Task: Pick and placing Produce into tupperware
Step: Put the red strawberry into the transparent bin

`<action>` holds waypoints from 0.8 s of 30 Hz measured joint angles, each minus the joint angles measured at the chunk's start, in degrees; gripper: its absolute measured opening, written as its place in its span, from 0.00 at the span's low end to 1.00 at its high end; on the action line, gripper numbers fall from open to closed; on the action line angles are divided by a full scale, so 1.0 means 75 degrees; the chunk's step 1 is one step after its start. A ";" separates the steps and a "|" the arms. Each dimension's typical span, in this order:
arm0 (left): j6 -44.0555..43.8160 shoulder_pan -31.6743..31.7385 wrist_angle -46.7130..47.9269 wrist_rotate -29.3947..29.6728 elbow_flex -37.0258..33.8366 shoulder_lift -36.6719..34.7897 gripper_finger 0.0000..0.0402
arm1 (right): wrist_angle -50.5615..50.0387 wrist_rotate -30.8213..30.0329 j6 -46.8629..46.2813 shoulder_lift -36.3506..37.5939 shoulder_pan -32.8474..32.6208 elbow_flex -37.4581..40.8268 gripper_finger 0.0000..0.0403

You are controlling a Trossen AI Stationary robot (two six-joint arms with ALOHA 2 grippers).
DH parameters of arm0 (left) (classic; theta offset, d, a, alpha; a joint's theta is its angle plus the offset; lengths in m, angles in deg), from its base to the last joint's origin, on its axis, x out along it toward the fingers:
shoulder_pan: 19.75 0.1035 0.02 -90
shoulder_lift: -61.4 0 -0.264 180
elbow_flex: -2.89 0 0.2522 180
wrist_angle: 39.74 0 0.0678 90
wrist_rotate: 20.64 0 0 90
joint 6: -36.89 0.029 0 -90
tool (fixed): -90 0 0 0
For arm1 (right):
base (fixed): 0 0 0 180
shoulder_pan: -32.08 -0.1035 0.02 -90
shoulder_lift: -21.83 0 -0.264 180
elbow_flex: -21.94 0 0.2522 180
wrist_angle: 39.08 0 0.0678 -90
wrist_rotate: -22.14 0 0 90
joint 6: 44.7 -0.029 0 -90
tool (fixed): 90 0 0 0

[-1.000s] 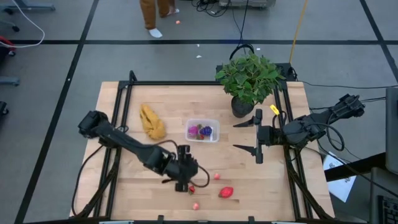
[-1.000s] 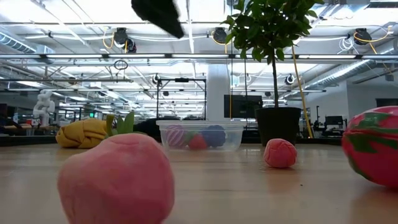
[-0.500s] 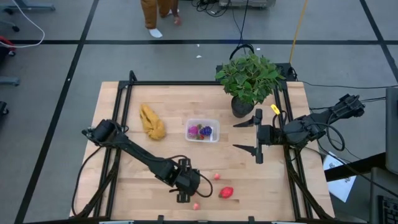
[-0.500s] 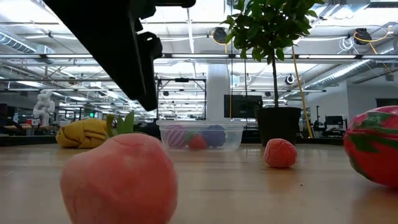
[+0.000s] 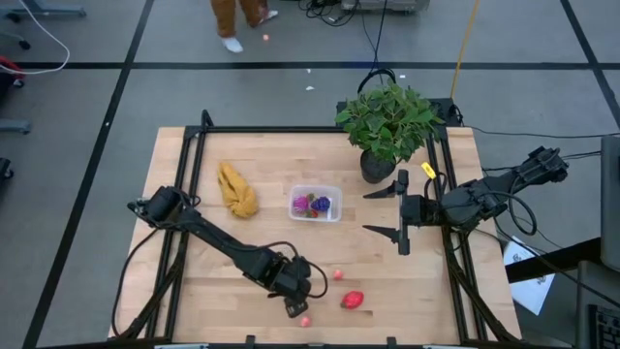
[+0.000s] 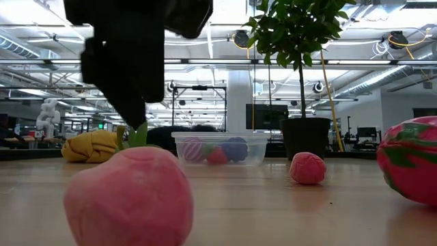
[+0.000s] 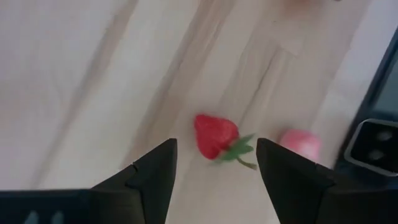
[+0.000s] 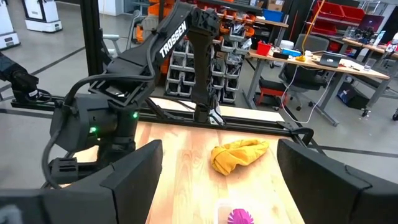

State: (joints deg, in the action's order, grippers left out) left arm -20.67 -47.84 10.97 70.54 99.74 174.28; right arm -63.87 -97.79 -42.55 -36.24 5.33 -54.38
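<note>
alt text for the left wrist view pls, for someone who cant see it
The left gripper hangs open over the wooden table, its two dark fingers either side of a red toy strawberry with a green stem. A pink toy fruit lies just past the strawberry, beside a dark frame.

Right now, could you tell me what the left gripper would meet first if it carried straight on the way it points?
Most likely the small red toy strawberry, lying framed between the left gripper's open fingers; depth is unclear.

Pale wooden table point(image 5: 218, 282) with tupperware point(image 5: 316, 203), banana bunch point(image 5: 236, 189), potted plant point(image 5: 387, 124), loose produce point(image 5: 353, 300).
</note>
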 joint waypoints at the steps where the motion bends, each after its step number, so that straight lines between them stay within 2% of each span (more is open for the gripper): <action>1: -0.0358 0.0017 0.0002 -0.0127 0.0000 0.0000 0.56 | 0.0000 0.0000 0.0000 0.0000 0.0000 0.0000 0.77; 7: -0.1593 0.0043 -0.0230 -0.0360 0.0000 0.0000 0.56 | -0.0048 0.0000 0.0000 0.0000 0.0000 0.0000 0.77; 12: -0.1948 0.0043 -0.0545 -0.0363 0.0000 -0.0003 0.56 | -0.0175 0.0000 0.0000 0.0000 0.0000 0.0000 0.77; 24: -0.2256 0.0069 -0.0272 -0.0360 0.0000 0.0100 0.56 | -0.0242 0.0003 0.0000 0.0000 0.0000 0.0000 0.77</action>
State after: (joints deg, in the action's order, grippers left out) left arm -37.59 -47.32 8.93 67.84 99.74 175.04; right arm -65.68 -97.77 -42.55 -36.24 5.33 -54.38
